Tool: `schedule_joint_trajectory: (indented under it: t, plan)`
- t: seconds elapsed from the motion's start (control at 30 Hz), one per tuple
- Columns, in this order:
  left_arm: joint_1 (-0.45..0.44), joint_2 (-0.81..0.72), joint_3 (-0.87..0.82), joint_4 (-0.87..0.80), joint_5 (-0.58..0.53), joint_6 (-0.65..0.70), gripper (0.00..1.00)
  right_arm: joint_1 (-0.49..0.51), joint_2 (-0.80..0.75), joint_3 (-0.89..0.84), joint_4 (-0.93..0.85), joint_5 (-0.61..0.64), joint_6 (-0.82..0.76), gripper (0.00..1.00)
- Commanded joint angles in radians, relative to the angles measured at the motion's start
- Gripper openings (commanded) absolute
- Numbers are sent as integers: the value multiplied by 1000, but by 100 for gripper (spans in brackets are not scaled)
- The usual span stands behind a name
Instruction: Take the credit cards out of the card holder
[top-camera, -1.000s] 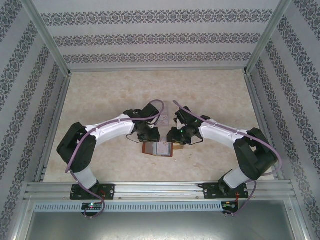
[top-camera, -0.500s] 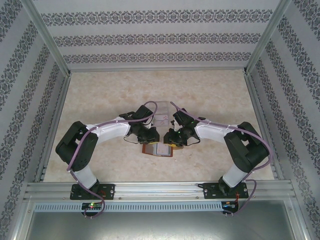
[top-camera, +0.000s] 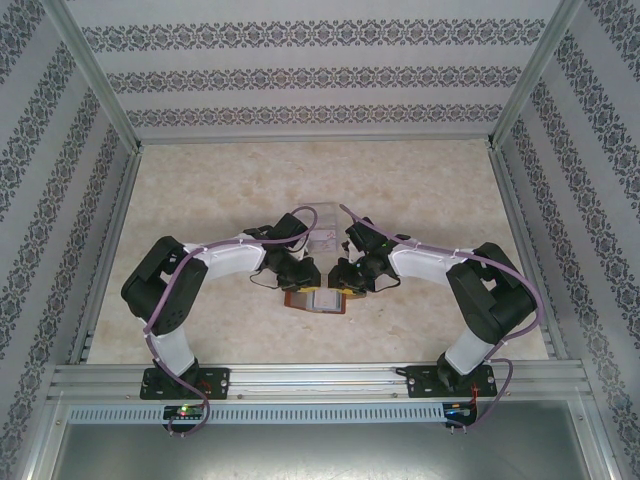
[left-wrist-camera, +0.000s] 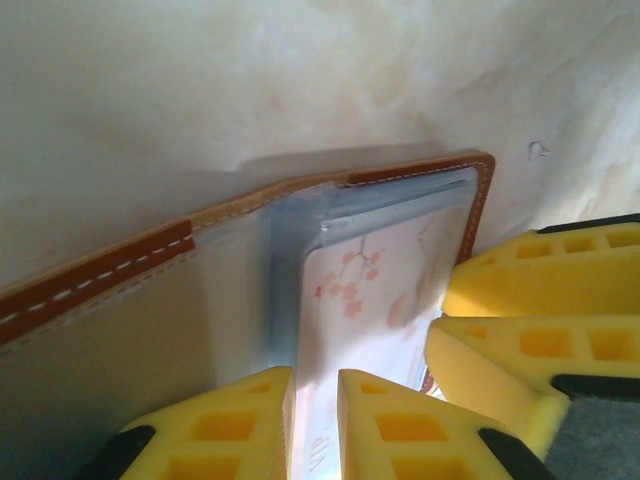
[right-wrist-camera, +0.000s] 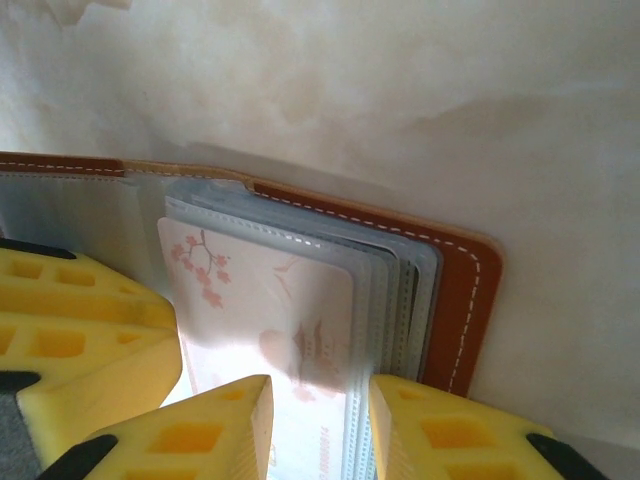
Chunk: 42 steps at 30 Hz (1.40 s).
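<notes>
The card holder (top-camera: 315, 301) lies open on the table, its reddish-brown leather edge (left-wrist-camera: 100, 265) and cover (right-wrist-camera: 460, 300) showing. Grey-blue sleeves fan out inside it. A pale credit card (left-wrist-camera: 365, 290) printed with pink blossoms lies on top (right-wrist-camera: 270, 300), partly out of its sleeve. My left gripper (top-camera: 303, 278) points down on the holder's left half. Its jaws (left-wrist-camera: 315, 400) stand slightly apart, the card's face showing across the gap. My right gripper (top-camera: 343, 278) comes from the right. Its wider gap (right-wrist-camera: 320, 410) spans the card and sleeve edges. Other cards are hidden.
A clear plastic tray (top-camera: 322, 228) sits just behind the two grippers. The marble-patterned table (top-camera: 420, 190) is walled by patterned panels on three sides. The right gripper's yellow fingers (left-wrist-camera: 540, 300) crowd the card holder's right edge, close to my left gripper.
Over the last second the right arm drew in. The left arm's elbow shifted slightly right. Both grippers stayed over the open card holder.
</notes>
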Motion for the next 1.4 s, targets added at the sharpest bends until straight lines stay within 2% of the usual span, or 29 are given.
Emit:
schedule_joint_trajectory:
  t: [0.0,0.1,0.27,0.6,1.07,1.37]
  plan:
    - [9,9,-2,40,27,-1,20,-16,13,0,-38,33,-21,33]
    - [9,-3,-4,42,23,-3,18,-15,13,0,-39,35,-21,33]
    - [11,-42,12,-41,-75,19,17,-15,5,0,-43,40,-22,34]
    - [11,-3,-36,131,59,-51,18,-17,5,1,-49,41,-24,34]
    - [11,16,-4,-7,-35,26,18,-19,0,-3,-55,51,-21,35]
    - [10,8,8,10,-11,19,18,-15,-74,6,-91,105,-12,35]
